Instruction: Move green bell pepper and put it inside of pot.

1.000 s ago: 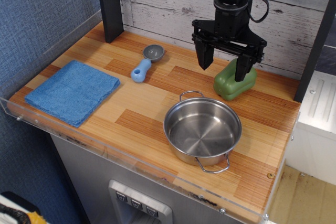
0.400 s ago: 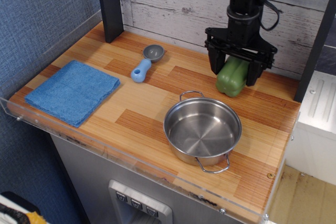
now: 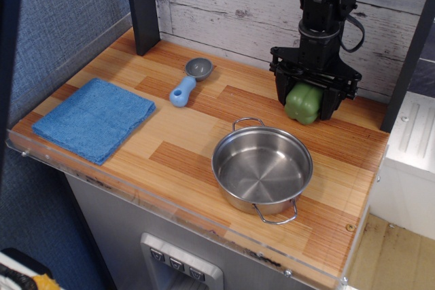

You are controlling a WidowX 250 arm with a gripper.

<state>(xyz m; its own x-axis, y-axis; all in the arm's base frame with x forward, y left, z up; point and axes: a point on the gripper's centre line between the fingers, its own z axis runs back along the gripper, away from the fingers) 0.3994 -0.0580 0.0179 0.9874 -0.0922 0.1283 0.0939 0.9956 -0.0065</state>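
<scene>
The green bell pepper (image 3: 303, 103) sits at the back right of the wooden counter, near the plank wall. My black gripper (image 3: 305, 104) has come down over it, with one finger on each side, and the jaws look closed against it. The pepper still seems to rest on the counter. The shiny steel pot (image 3: 262, 167) with two wire loop handles stands empty in front of the pepper, toward the counter's front right.
A blue folded cloth (image 3: 94, 119) lies at the front left. A small grey scoop with a blue handle (image 3: 189, 80) lies at the back middle. A dark post (image 3: 141, 6) stands at the back left. A clear lip edges the counter front (image 3: 170, 208).
The gripper moved right and down from above the pepper until its fingers straddled it, and the fingers narrowed. The pepper shifted from lying tilted to sitting compact between them.
</scene>
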